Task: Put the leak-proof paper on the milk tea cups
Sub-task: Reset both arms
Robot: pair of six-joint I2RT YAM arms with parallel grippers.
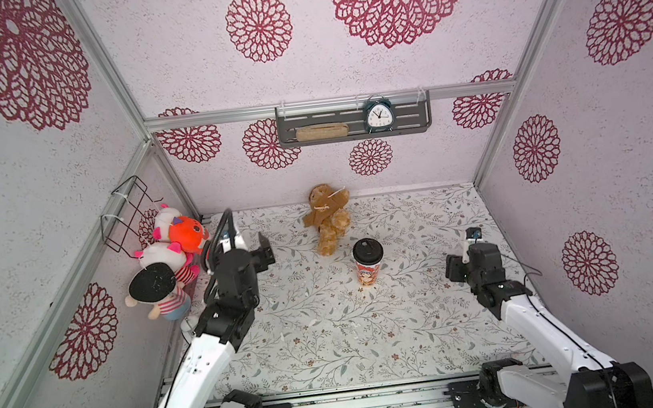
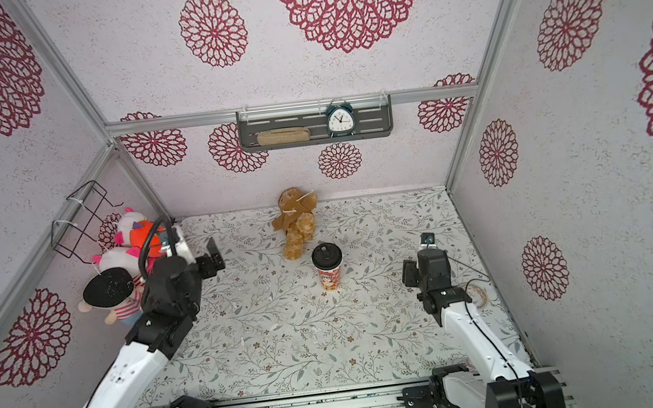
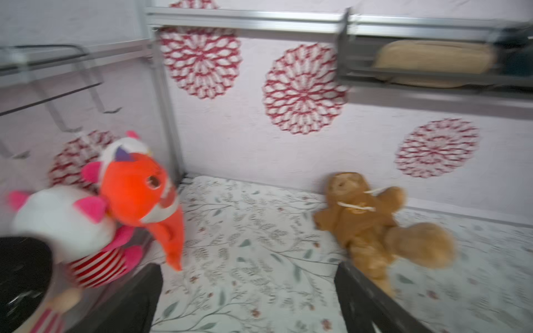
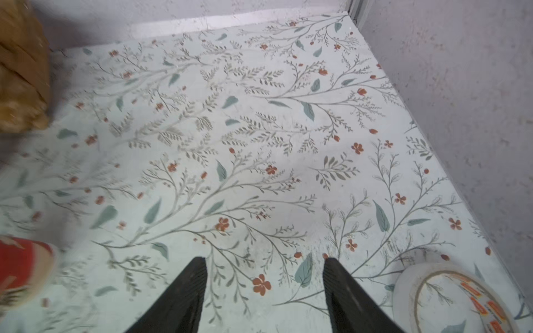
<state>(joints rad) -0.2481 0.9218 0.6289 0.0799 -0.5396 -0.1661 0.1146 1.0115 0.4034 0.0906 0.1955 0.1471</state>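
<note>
Right gripper point(image 4: 264, 261) hangs released over bare table point(image 4: 259, 144), jaws apart with nothing between them. The left gripper point(image 3: 246, 268) likewise stands wide and empty, raised near the plush toys point(image 1: 173, 251) at the left wall. Milk tea cup point(image 1: 369, 269) stands upright mid-table, between the two arms and well apart from both, a spot that looks reachable by either. Its mouth is capped by a black lid point(image 1: 368, 251). The leak-proof paper is nowhere to be seen, and whether it lies beneath that lid cannot be told. With the lid seated and both grippers clear of the cup, the job appears at or near its end. A brown plush point(image 1: 328, 217) lies just behind the cup. Both top views give the cup whole; the right wrist view catches only its red printed wall at the frame edge; the left wrist view, blurred, misses it entirely. A whitish ring point(image 2: 478, 295) with orange print, perhaps tape, lies beside the right arm, shown in a top view and, larger, in the right wrist view.
</note>
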